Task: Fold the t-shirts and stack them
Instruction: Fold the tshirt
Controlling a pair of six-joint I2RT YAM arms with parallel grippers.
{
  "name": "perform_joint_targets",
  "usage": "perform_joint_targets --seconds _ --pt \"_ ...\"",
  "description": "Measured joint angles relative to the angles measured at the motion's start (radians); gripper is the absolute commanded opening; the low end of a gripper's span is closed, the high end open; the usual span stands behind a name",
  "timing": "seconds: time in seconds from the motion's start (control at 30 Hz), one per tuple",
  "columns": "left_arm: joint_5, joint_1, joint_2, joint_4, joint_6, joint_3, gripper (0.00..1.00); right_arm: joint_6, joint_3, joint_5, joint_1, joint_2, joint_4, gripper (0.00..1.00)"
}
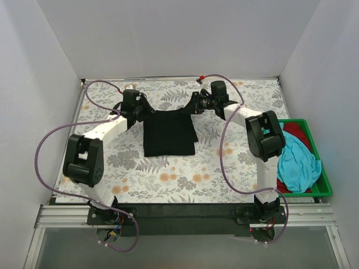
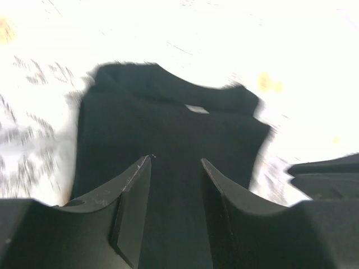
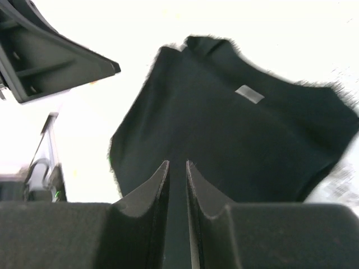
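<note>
A black t-shirt [image 1: 169, 133], folded into a rectangle, lies flat on the floral bench [image 1: 168, 176], toward the far middle. The left end effector [image 1: 147, 110] is by its far left corner and the right end effector [image 1: 193, 105] by its far right corner. At the right edge, a green tray [image 1: 323, 178] holds a turquoise t-shirt [image 1: 297, 162] lying over a red t-shirt [image 1: 297, 131].

The black t-shirt [image 1: 169, 133] is matt cloth, the table cover [image 1: 168, 174] a matt floral print, the green tray [image 1: 314, 194] smooth plastic.

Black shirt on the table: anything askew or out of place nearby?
The folded black shirt is slightly uneven: a lower layer sticks out along its right edge. The turquoise shirt lies bunched and appears to hang over the green tray's left rim.
</note>
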Motion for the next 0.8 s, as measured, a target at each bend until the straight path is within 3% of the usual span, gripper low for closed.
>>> perform_joint_targets --seconds 0.27,0.4,0.53,0.6,0.67,0.8 --pt "-0.048 0.02 0.33 0.005 0.058 0.142 0.39 0.049 0.173 0.051 -0.044 0.272 -0.008 0.21" --pt "-0.056 0.025 0.35 0.013 0.083 0.193 0.39 0.078 0.182 0.029 -0.067 0.305 0.003 0.22" --pt "-0.057 0.025 0.338 0.005 0.103 0.193 0.52 0.065 0.146 0.05 -0.072 0.271 0.0 0.26" --pt "-0.056 0.025 0.303 -0.002 0.11 0.177 0.62 0.046 0.085 0.082 -0.072 0.209 -0.018 0.33" --pt "-0.054 0.025 0.233 -0.012 0.116 0.144 0.72 0.029 0.018 0.116 -0.072 0.127 -0.04 0.38" --pt "-0.053 0.025 0.027 -0.035 0.129 0.071 0.83 -0.013 -0.085 0.201 -0.069 -0.046 -0.121 0.49"
